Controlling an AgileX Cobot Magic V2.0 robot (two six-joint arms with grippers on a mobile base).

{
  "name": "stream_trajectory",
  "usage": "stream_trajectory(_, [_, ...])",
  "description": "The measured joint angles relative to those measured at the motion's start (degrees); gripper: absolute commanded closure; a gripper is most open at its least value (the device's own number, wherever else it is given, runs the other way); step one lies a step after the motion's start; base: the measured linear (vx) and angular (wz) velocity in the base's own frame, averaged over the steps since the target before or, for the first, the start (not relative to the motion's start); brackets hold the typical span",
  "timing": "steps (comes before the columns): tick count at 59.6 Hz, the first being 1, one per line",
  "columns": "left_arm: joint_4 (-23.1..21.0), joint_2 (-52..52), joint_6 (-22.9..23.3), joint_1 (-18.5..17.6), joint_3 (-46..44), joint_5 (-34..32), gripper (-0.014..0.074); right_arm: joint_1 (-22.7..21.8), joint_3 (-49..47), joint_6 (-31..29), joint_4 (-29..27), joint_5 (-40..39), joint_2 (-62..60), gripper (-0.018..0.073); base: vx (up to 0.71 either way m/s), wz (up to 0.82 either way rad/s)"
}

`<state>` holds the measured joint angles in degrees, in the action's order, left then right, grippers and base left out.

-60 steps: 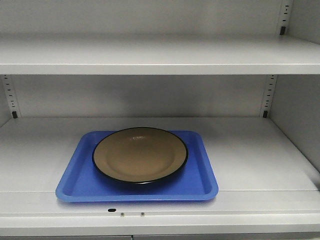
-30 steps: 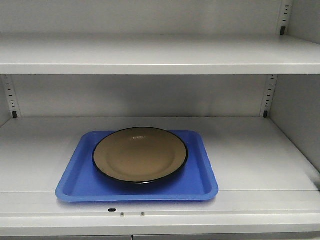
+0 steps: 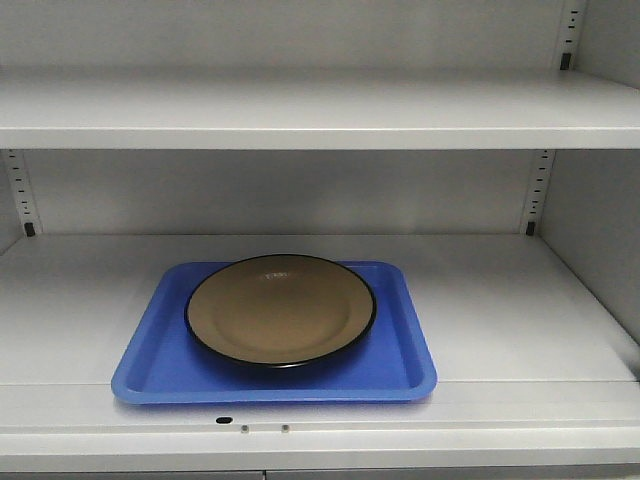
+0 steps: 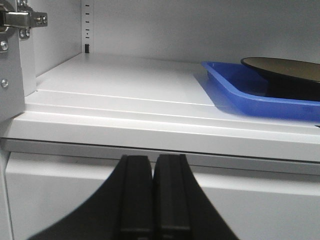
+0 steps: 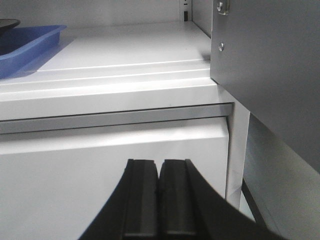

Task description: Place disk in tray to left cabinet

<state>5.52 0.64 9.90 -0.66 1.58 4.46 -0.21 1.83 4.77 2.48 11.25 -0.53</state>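
Observation:
The tan disk (image 3: 278, 308) with its thin black rim lies flat in the blue tray (image 3: 400, 360), which rests on the lower shelf (image 3: 500, 300) of the white left cabinet near its front edge. In the left wrist view the tray (image 4: 235, 90) and the disk (image 4: 285, 67) show at the upper right. My left gripper (image 4: 152, 162) hangs shut and empty below the shelf's front lip. My right gripper (image 5: 159, 167) is also shut on nothing, low in front of a white panel; the tray's corner (image 5: 30, 42) shows at its upper left.
An upper shelf (image 3: 320, 110) runs above the tray. Slotted peg strips (image 3: 537, 190) line the back corners. A hinge (image 4: 22, 20) sits on the left wall, and a grey open door (image 5: 270, 70) stands to the right.

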Motion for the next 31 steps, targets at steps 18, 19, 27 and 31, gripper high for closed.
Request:
stream_trajectory(18, [0.0, 0.0, 0.0, 0.0, 0.0, 0.0, 0.06, 0.0, 0.0, 0.0, 0.0, 0.06, 0.0, 0.0565, 0.0, 0.0])
stream_trajectory(19, [0.0, 0.0, 0.0, 0.0, 0.0, 0.0, 0.06, 0.0, 0.0, 0.0, 0.0, 0.06, 0.0, 0.0565, 0.0, 0.0])
stream_trajectory(27, [0.0, 0.0, 0.0, 0.0, 0.0, 0.0, 0.06, 0.0, 0.0, 0.0, 0.0, 0.12, 0.0, 0.0565, 0.0, 0.0])
stream_trajectory(31, [0.0, 0.0, 0.0, 0.0, 0.0, 0.0, 0.06, 0.0, 0.0, 0.0, 0.0, 0.12, 0.0, 0.0565, 0.0, 0.0])
